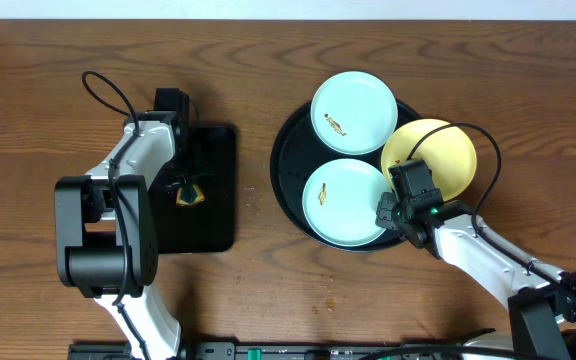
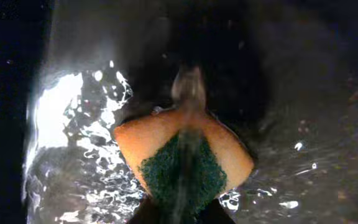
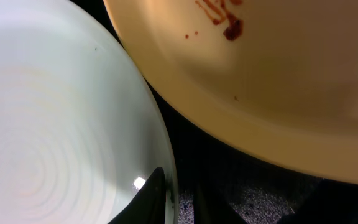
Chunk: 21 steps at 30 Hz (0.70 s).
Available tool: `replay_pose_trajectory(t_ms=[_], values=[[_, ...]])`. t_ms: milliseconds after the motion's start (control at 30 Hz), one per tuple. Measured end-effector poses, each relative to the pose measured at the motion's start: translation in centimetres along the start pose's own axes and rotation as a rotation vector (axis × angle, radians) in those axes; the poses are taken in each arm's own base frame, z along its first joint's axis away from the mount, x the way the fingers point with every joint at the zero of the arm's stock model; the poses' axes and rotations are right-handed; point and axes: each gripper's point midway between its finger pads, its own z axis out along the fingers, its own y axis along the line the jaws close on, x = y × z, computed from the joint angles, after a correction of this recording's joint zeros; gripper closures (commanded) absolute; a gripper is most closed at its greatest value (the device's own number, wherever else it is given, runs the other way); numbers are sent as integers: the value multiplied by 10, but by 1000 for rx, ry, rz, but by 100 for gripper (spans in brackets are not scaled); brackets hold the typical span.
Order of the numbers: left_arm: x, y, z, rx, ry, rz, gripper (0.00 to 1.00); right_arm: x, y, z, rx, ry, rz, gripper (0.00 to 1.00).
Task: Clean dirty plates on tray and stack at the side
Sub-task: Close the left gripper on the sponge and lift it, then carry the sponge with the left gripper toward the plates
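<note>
The round black tray (image 1: 286, 175) holds three plates. A mint-blue plate (image 1: 353, 112) with a brown smear lies at its far side. A second mint-blue plate (image 1: 340, 203) lies at its near side. A pale yellow plate (image 1: 446, 150), smeared brown (image 3: 232, 30), rests on the right rim. My right gripper (image 1: 388, 212) (image 3: 180, 202) is slightly open around the near mint plate's right rim (image 3: 166, 155), one finger on the inside and one outside. My left gripper (image 1: 183, 172) (image 2: 182, 214) is shut on an orange-and-green sponge (image 2: 185, 158) over the wet rectangular tray.
The smaller rectangular black tray (image 1: 218, 215) lies at the left under my left arm, its surface wet and shiny (image 2: 73, 137). Bare wooden table (image 1: 258, 290) lies between the two trays and in front of them.
</note>
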Motion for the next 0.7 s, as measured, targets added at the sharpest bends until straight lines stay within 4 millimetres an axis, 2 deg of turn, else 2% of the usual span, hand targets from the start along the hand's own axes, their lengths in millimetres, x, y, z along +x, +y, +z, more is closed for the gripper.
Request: replay_pose_trajectory(t_ms=[133, 200, 300, 400, 500, 600, 700], values=[[0, 0, -4, 2, -10, -1, 93, 0, 0, 0, 1, 0, 0, 84], [1, 2, -12, 7, -28, -3, 93, 0, 0, 0, 1, 0, 0, 84], [-5, 3, -46, 35, -113, -9, 93, 0, 0, 0, 1, 2, 0, 84], [-16, 4, -99, 85, -259, -21, 93, 1, -1, 0, 2, 3, -1, 80], [-14, 6, -146, 127, -374, -26, 93, 1, -1, 0, 3, 3, -3, 71], [-7, 9, -170, 146, -425, -24, 92, 1, -1, 0, 3, 3, -6, 64], [-3, 10, -178, 154, -451, -24, 93, 1, 0, 0, 2, 3, -11, 61]])
